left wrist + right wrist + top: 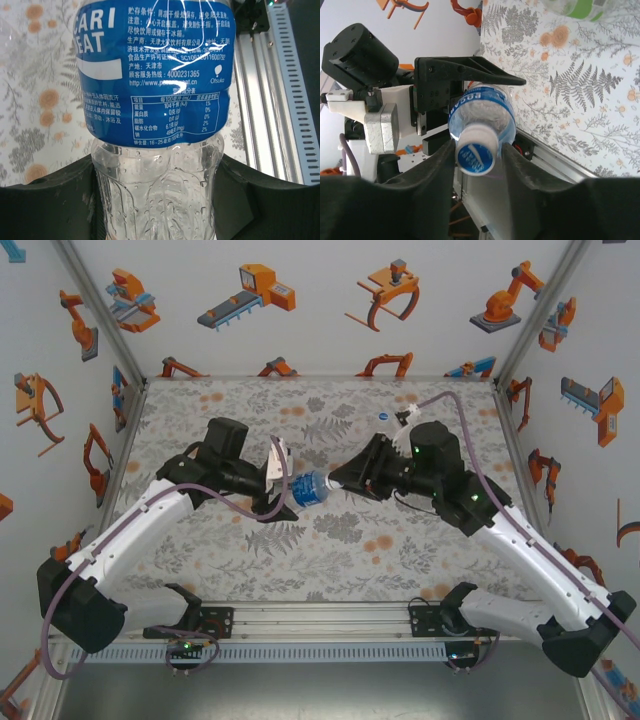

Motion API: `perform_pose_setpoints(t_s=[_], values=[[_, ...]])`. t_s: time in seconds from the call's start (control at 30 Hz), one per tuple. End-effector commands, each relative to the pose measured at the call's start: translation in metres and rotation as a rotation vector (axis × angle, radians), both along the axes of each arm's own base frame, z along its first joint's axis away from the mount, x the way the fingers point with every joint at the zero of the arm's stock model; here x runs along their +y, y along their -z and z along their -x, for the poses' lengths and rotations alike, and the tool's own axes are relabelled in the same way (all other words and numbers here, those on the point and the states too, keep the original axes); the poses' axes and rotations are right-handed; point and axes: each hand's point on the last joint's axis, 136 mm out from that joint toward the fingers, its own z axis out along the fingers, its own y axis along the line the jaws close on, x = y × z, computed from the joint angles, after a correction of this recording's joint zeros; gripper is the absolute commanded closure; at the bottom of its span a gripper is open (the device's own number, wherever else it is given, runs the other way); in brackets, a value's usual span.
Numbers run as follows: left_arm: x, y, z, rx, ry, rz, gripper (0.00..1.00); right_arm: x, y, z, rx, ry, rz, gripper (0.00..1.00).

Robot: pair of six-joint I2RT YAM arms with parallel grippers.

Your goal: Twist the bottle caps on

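Cap (475,152): white rim, blue top, seated on the neck of the bottle (155,100). Whether it is threaded fully home cannot be told.

The bottle is clear, with a blue label band and droplets inside the lower wall. It is held off the table (250,560), lying roughly level above the middle of the floral cloth, with its neck pointed toward the right arm.

Left gripper (283,478): closed on the bottle's clear body just beyond the label. In the left wrist view a black finger (50,200) is pressed against each side of it.

Right gripper (478,150): brought up to the neck end, jaws set narrow, one finger on either side of the cap. The left-hand finger in the right wrist view appears to touch the cap; a sliver of gap may be seen at the other. Whether the cap is pinched cannot be told.

Green bottle (575,7): a green-banded clear bottle is seen at the top edge of the right wrist view, on the cloth, well apart from both grippers. Its neck is cut off by the frame.

An aluminium rail (270,100) is seen running past the bottle in the left wrist view.
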Motion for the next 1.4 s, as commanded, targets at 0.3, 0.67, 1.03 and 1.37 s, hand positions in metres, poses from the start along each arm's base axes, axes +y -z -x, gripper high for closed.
perform_pose_setpoints(t_s=[0.3,0.67,1.03,1.37], values=[[-0.005,-0.02,0.036,-0.003,0.2,0.094,1.0,0.003,-0.069,0.055,-1.103,-0.553,0.33,0.46],[-0.007,-0.015,0.058,0.016,0.29,0.059,1.0,0.009,-0.056,0.117,-1.535,-0.978,0.226,0.44],[-0.009,-0.023,0.059,0.048,0.29,0.077,1.0,0.013,-0.038,0.117,-1.558,-0.972,0.255,0.56],[-0.009,-0.02,0.055,0.057,0.27,0.057,1.0,0.012,-0.044,0.119,-1.572,-0.938,0.257,0.56]])
